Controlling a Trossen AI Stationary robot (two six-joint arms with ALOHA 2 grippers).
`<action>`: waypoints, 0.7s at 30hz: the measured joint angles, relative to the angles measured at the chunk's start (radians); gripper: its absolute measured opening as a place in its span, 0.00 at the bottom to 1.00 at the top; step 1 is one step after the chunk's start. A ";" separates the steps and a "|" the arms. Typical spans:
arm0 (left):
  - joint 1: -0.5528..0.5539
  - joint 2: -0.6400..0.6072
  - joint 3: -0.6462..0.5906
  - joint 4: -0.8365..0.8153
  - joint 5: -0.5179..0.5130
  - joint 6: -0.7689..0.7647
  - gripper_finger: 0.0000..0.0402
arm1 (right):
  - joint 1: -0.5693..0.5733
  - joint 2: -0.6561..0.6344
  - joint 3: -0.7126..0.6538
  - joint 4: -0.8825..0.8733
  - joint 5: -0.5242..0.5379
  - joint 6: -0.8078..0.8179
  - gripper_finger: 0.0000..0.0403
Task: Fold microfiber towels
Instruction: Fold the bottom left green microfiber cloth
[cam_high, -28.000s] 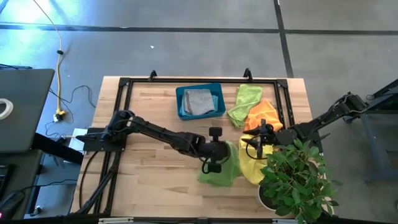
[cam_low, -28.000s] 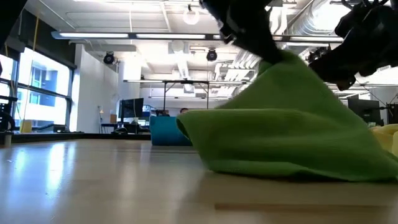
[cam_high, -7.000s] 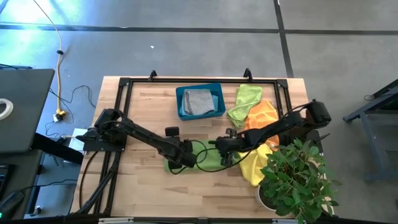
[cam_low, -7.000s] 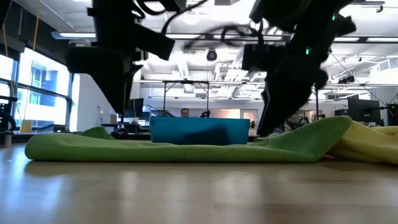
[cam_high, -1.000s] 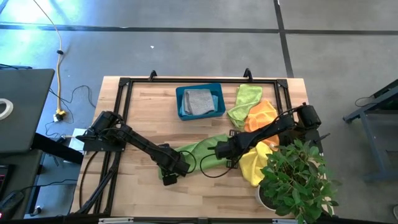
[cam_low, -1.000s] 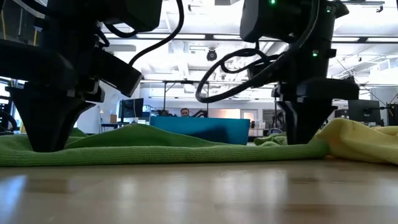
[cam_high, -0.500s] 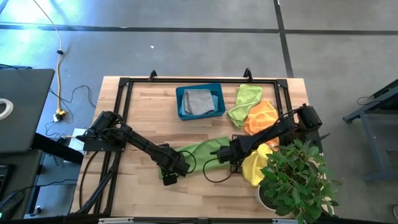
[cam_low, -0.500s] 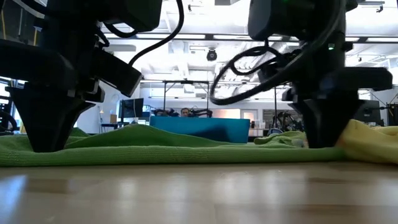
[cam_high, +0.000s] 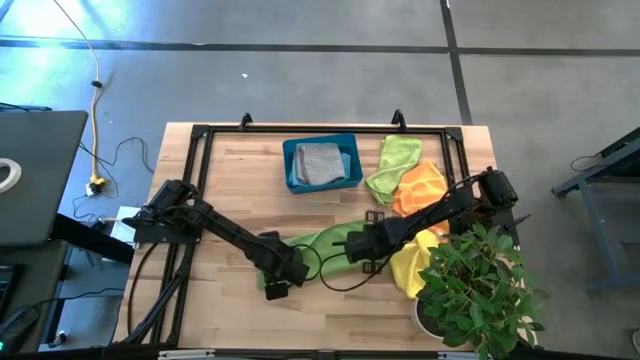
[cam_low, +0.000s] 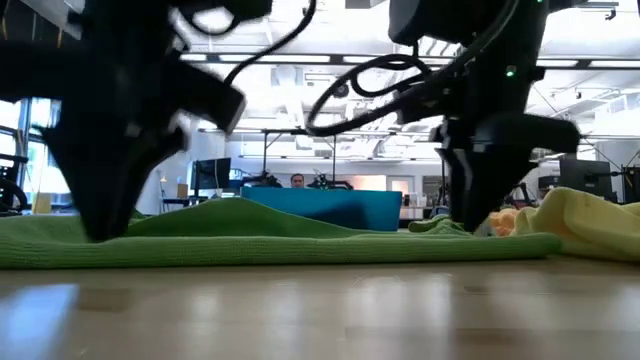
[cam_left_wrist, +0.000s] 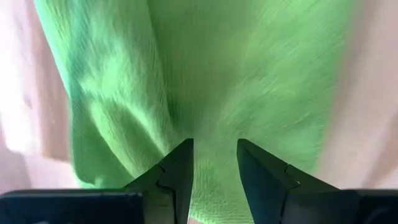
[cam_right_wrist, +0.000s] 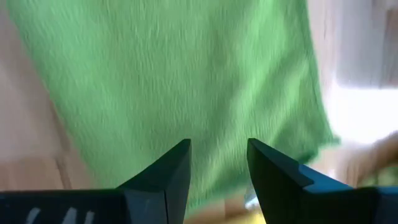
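A lime green towel (cam_high: 320, 245) lies spread flat on the wooden table (cam_high: 230, 185), stretched between my two grippers; its underside rests on the wood (cam_low: 300, 240). My left gripper (cam_high: 278, 272) points down at the towel's left end and is part open over it (cam_left_wrist: 214, 149). My right gripper (cam_high: 360, 248) stands open over the towel's right end. Flat, uncreased cloth (cam_right_wrist: 155, 74) shows in its gap (cam_right_wrist: 217, 149), and I cannot tell whether it touches the cloth. My left gripper holds nothing between its two fingers, near the towel's left end. It comes from above, pointing down. Creases run from the cloth into the gap. The towel lies on the table.
At the back stands a teal bin (cam_high: 292, 165) with a grey towel (cam_high: 320, 162) in it. Another lime towel (cam_high: 395, 165), an orange one (cam_high: 420, 185) and a yellow one (cam_high: 408, 268) lie at the right. A potted plant (cam_high: 480, 290) fills the near right corner.
My right gripper has moved down and toward the table's middle, over the towel's right end. The towel has been spread flat on the table.
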 joint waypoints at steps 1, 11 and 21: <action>-0.001 -0.001 0.018 -0.003 -0.011 0.017 0.29 | -0.002 0.000 -0.009 0.036 0.006 -0.004 0.37; 0.020 -0.002 0.076 -0.037 -0.178 0.135 0.29 | -0.032 -0.009 -0.167 0.346 0.036 0.004 0.37; 0.093 -0.004 -0.003 -0.059 -0.165 0.122 0.29 | -0.032 -0.006 -0.198 0.371 0.031 0.045 0.37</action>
